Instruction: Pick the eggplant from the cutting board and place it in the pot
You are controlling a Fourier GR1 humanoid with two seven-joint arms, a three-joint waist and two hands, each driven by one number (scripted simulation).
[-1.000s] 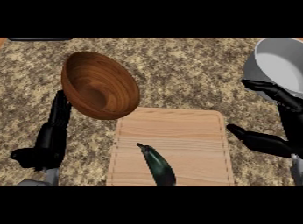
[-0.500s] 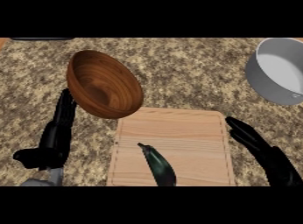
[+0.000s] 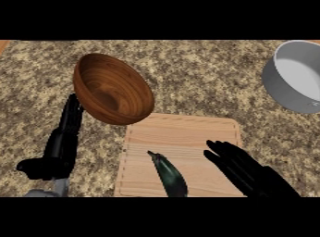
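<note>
Counter [image 3: 204, 78]: bowl [image 3: 111, 90] beside cutting board [image 3: 190, 139]; right hand [image 3: 255, 176] beside eggplant [image 3: 169, 176], left hand [image 3: 57, 150] by bowl; fingers [image 3: 221, 155] straight, empty.

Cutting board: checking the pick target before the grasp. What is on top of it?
The eggplant lies on the cutting board near its lower edge. The right hand, fingers open, hangs over the board's right part, hiding that patch of wood.

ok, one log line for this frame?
phase: pre-grasp | right hand: open, over board, right of eggplant, apart | left hand: open, resting beside bowl | pot: empty, upper right
</note>
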